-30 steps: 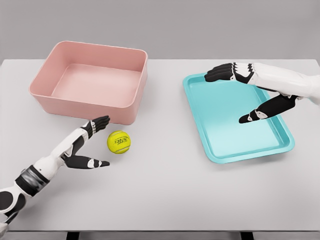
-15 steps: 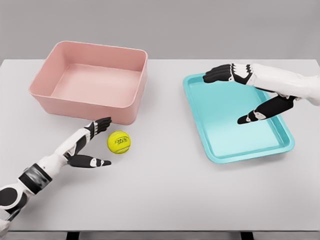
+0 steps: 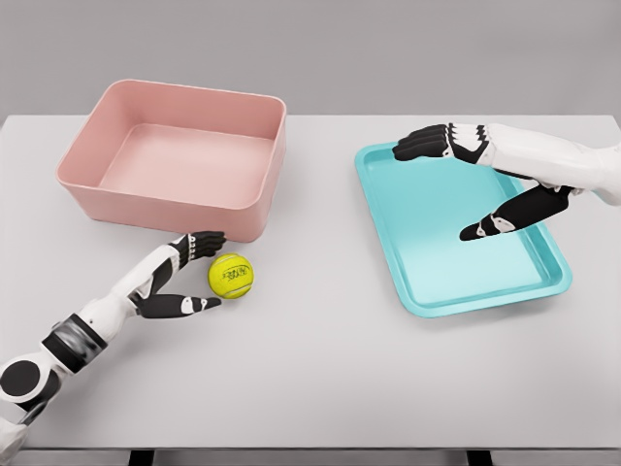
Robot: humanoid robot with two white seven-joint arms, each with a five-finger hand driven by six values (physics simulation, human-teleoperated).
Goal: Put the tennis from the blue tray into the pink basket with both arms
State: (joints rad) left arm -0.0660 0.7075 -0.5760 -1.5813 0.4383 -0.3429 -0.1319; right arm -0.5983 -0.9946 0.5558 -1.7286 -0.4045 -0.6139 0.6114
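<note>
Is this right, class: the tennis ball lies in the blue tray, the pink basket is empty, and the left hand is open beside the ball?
Not quite. The head view shows the tennis ball on the table, just in front of the pink basket, not in the blue tray. The rest holds: the basket is empty, and the left hand is open beside the ball.

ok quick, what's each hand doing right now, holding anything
Left hand: open, fingers either side of the tennis ball on the table, not grasping it.
Right hand: open over the blue tray, holding nothing.
</note>
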